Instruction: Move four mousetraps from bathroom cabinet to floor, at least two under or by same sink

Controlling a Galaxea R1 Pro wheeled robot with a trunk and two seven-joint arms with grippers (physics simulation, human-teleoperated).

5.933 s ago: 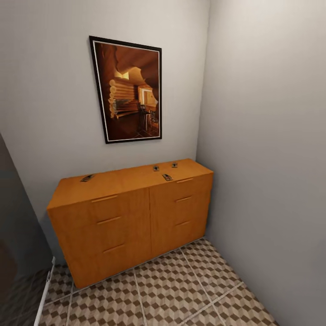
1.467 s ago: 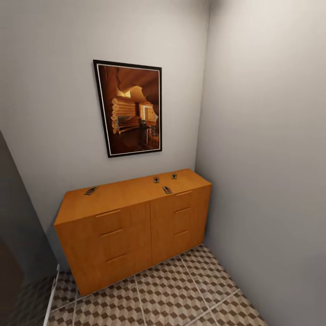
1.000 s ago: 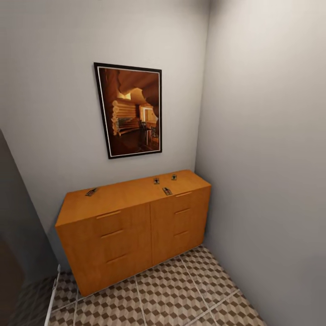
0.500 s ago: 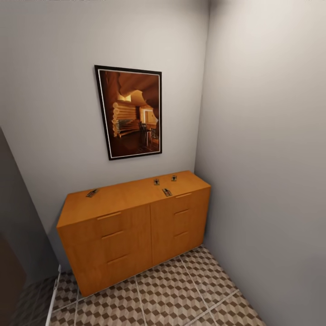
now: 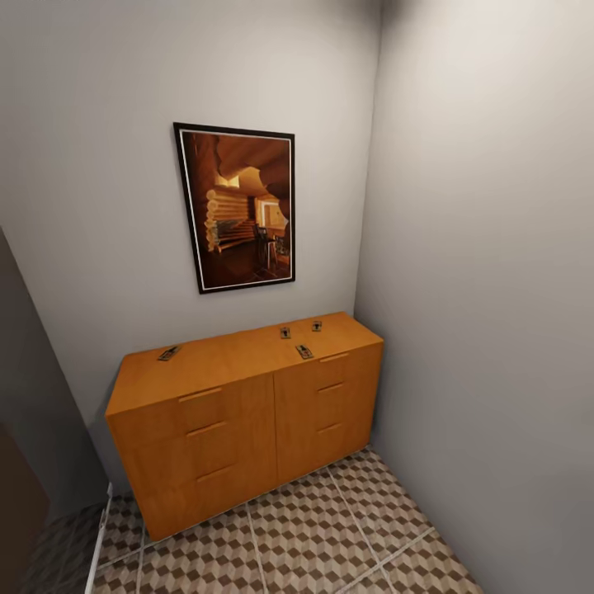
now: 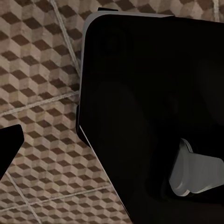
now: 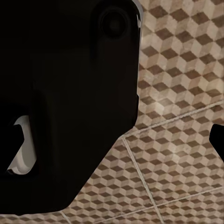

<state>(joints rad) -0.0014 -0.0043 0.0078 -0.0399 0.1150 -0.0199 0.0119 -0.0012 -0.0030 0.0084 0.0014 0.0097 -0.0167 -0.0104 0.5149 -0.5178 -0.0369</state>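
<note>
approach | four mousetraps point(image 5: 304, 351) lie atop cabinet point(image 5: 239, 429), one far left | close in square, raise arms | jaws' state cannot be told

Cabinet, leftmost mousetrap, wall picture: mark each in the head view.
cabinet point(image 5: 223, 429): head view, on a left drawer front.
leftmost mousetrap point(image 5: 168, 353): head view, middle of the trap on the cabinet top.
framed picture point(image 5: 239, 206): head view, middle of the print.
</note>
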